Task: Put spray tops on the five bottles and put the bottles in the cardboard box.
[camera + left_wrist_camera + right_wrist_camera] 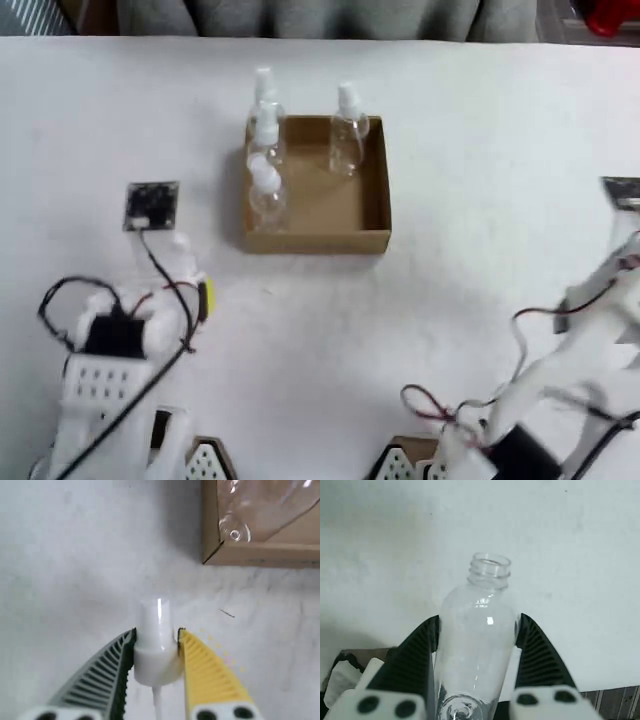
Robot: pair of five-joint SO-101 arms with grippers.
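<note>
Left pincer (156,632) tight on spray top (155,655), right pincer (479,621) tight on uncapped bottle (475,645), four capped bottles (347,140) in cardboard box (315,240).

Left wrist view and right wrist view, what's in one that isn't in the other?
The left wrist view has the left claw pinching a white spray top, plus a corner of the cardboard box with a clear bottle inside it. The right wrist view has the right claw squeezing an open-necked bottle with no top on it. Both have the white table and a claw shut on something.
</note>
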